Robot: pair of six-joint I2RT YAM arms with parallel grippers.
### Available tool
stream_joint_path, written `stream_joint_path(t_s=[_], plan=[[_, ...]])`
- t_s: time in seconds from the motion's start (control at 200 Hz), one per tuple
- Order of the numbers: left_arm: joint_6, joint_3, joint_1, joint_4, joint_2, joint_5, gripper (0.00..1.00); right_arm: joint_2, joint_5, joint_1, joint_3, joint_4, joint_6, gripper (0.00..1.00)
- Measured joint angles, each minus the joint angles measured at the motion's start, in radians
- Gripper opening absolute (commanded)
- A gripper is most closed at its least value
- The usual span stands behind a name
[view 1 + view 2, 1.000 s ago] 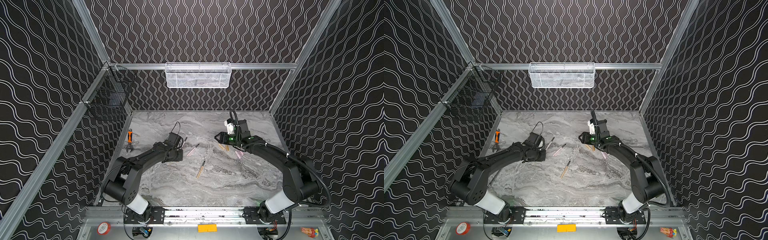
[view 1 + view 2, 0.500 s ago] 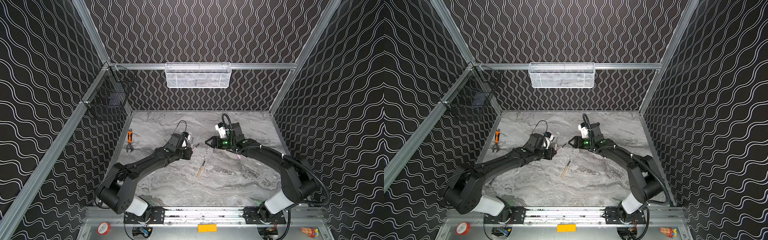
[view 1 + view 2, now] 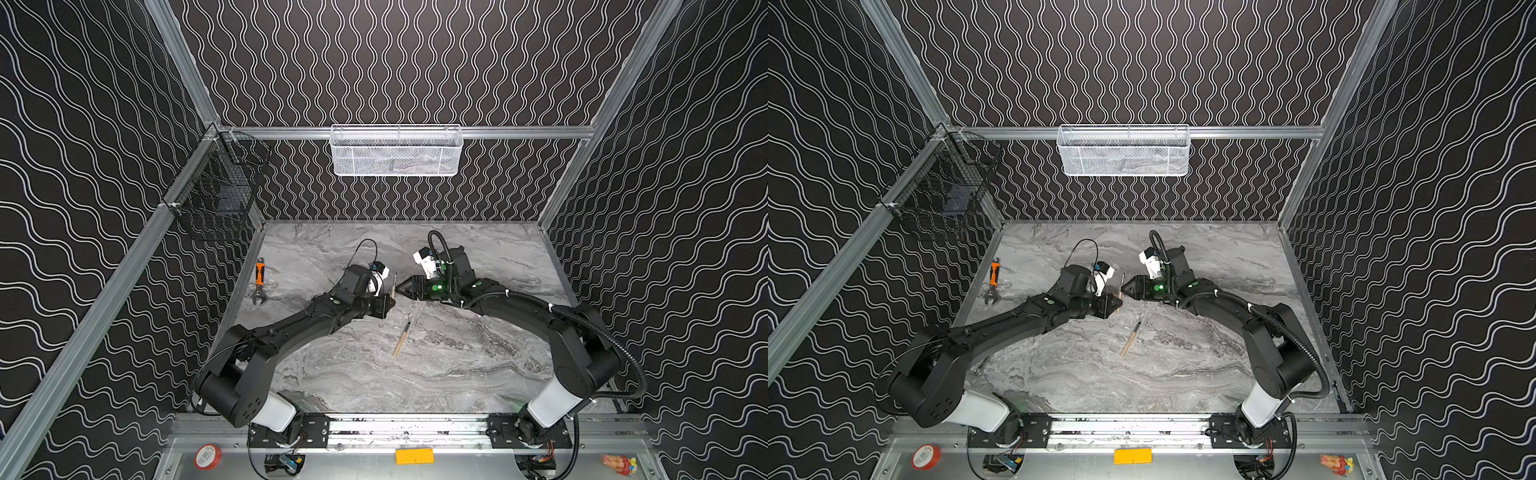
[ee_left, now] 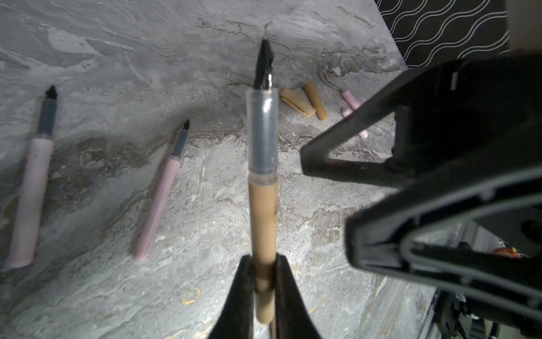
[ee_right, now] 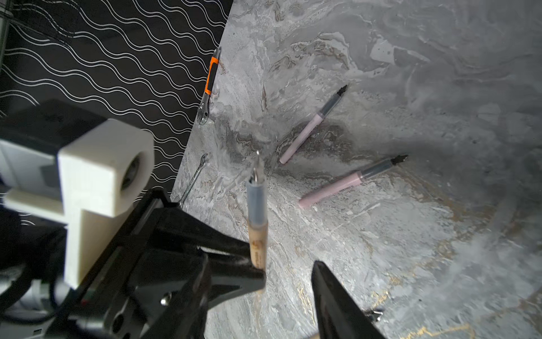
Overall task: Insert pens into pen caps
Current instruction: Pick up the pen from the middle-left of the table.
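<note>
My left gripper point(image 4: 262, 261) is shut on the lower barrel of a tan pen point(image 4: 262, 205), whose dark tip points up and away. In both top views that pen point(image 3: 394, 286) stands upright between the arms. My right gripper point(image 4: 328, 199) is open and empty right beside the pen; both fingers show in the right wrist view. Two pink pens point(image 4: 28, 187) point(image 4: 159, 190) lie on the marble table point(image 3: 457, 374). A second tan pen point(image 3: 401, 340) lies nearer the front. Two tan pen caps point(image 4: 296, 101) point(image 4: 315, 101) and two pink ones point(image 4: 350, 99) point(image 4: 363, 134) lie beyond.
An orange-handled wrench point(image 3: 259, 280) lies by the left wall, and a thin silver spanner point(image 5: 195, 176) lies by the same wall. A white mesh basket point(image 3: 397, 151) hangs on the back wall. A black wire basket point(image 3: 220, 199) hangs on the left wall.
My left gripper has lifted the tan pen and carried it right, toward the middle. My right gripper has swung left, away from the caps, to face the pen.
</note>
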Motion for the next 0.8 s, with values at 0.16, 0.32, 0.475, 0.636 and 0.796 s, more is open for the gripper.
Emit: stream_joint_path(t_s=[0.16, 0.32, 0.475, 0.636, 0.796], plan=[[0.0, -0.001, -0.001, 0.014, -0.001, 0.014, 0.1, 0.023, 0.001, 0.011, 0.017, 0.008, 0.0, 0.48], [-0.001, -0.01, -0.003, 0.027, -0.002, 0.034, 0.1, 0.036, 0.021, 0.011, 0.024, 0.007, 0.005, 0.44], [-0.003, -0.02, -0.006, 0.045, -0.005, 0.047, 0.1, 0.039, 0.023, 0.012, 0.026, 0.009, 0.005, 0.42], [-0.003, -0.021, -0.008, 0.055, -0.009, 0.055, 0.1, 0.044, 0.026, 0.012, 0.027, 0.01, 0.005, 0.37], [-0.003, -0.022, -0.008, 0.056, -0.013, 0.059, 0.1, 0.047, 0.026, 0.013, 0.027, 0.011, 0.008, 0.29]])
